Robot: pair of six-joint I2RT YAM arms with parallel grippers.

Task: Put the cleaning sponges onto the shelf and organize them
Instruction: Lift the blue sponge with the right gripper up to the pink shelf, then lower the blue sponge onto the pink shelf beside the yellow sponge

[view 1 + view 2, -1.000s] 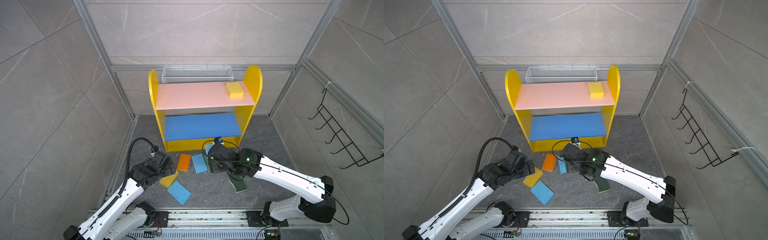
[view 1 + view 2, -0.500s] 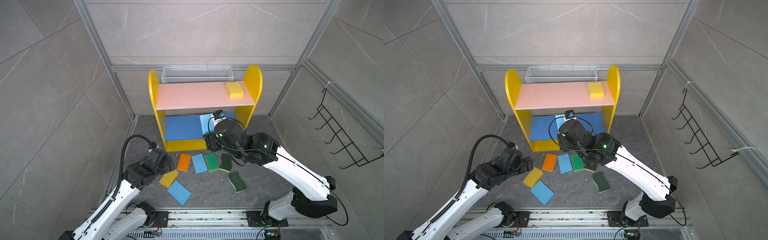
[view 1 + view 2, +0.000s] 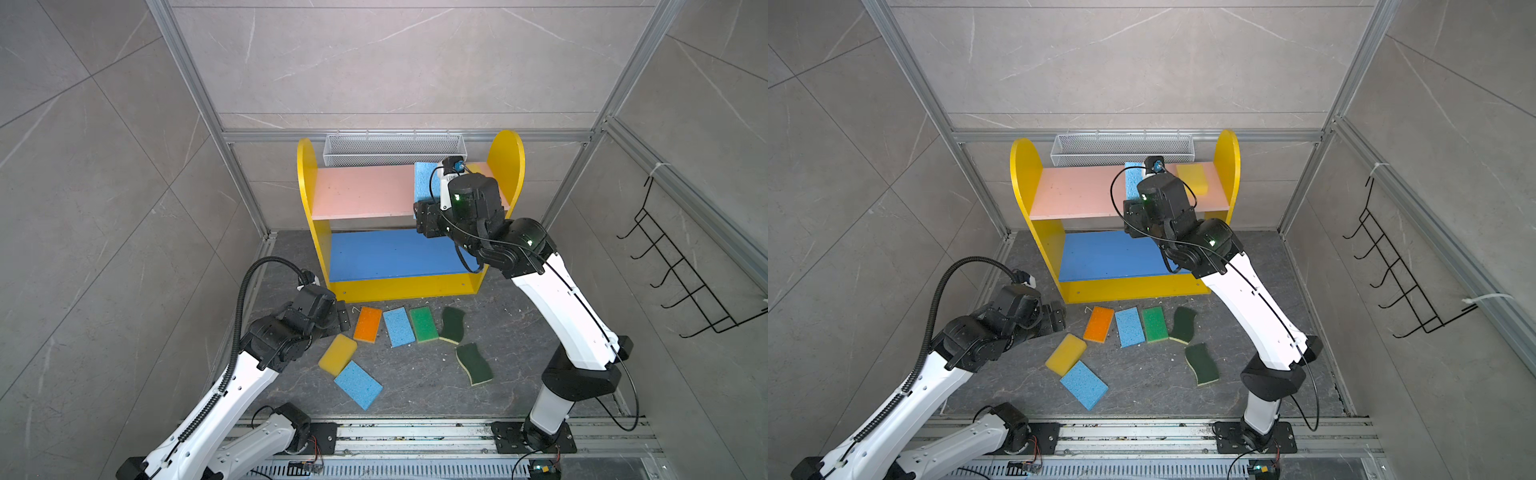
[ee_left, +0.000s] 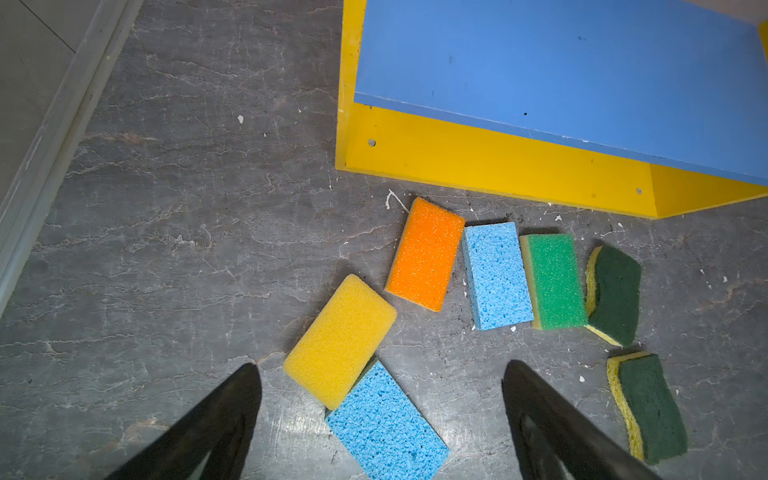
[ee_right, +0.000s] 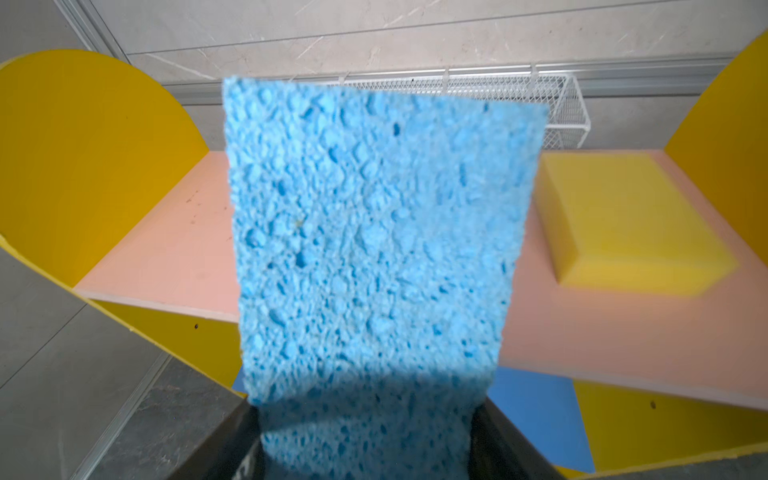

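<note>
the right pincer (image 5: pixel 365 436) is clamped on a blue sponge (image 5: pixel 374 232). it grips the sponge across its width at one short end, and the rest sticks out ahead of the fingers. in both top views this held sponge hangs over the right half of the pink board (image 3: pixel 361 191) of the shelf (image 3: pixel 306 199). it is just beside a yellow sponge (image 3: pixel 1192 176) that lies flat by the right side panel. i cannot tell whether the held one touches the board. the shelf stands at the back edge of the desk (image 3: pixel 415 403), with a mesh basket (image 3: pixel 392 149) behind it.

the left pincer (image 4: pixel 379 370) hangs open with nothing in it, well above the left side of the desk.

just before the shelf's foot four sponges lie in a close row: orange sponge (image 3: pixel 368 324), row blue sponge (image 3: pixel 398 326), green sponge (image 3: pixel 424 323), wavy sponge (image 3: pixel 453 325). a second wavy sponge (image 3: pixel 474 363) lies nearer the front edge, a little apart. left of the middle, a second yellow sponge (image 3: pixel 337 354) lies aslant, touching the front blue sponge (image 3: pixel 358 384).
</note>
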